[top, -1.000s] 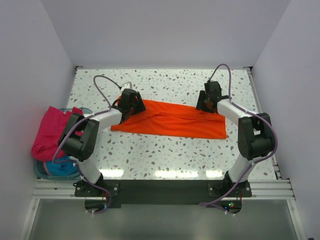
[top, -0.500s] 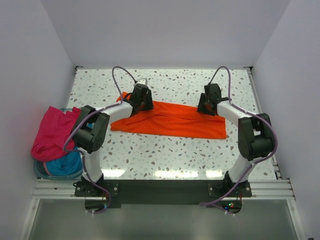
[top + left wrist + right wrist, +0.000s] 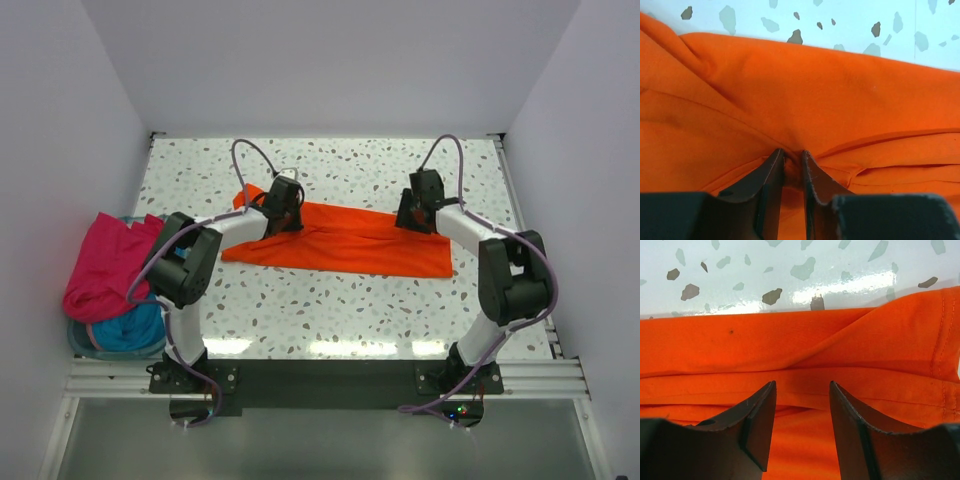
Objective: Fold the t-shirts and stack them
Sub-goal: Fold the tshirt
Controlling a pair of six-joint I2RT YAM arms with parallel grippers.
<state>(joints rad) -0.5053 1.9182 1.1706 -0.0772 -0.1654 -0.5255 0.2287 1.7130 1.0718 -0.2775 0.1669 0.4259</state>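
An orange t-shirt [image 3: 350, 245] lies folded into a long band across the middle of the speckled table. My left gripper [image 3: 285, 214] stands over its far left part, and in the left wrist view the left gripper [image 3: 792, 154] is closing on a small pinched ridge of the orange t-shirt [image 3: 805, 85]. Near the band's far right end, my right gripper [image 3: 415, 214] hovers low. The right wrist view shows the right gripper [image 3: 802, 385] open, with the flat orange t-shirt [image 3: 790, 347] between its fingers and nothing held.
A magenta-pink t-shirt [image 3: 100, 262] hangs over a pale blue tub [image 3: 80, 342] at the table's left edge, with teal-blue cloth [image 3: 128, 330] inside. Walls close in the table on the left, right and back.
My left gripper has moved right along the shirt's far edge and is closing from wide open onto a fold of orange cloth. The right gripper has hardly moved.
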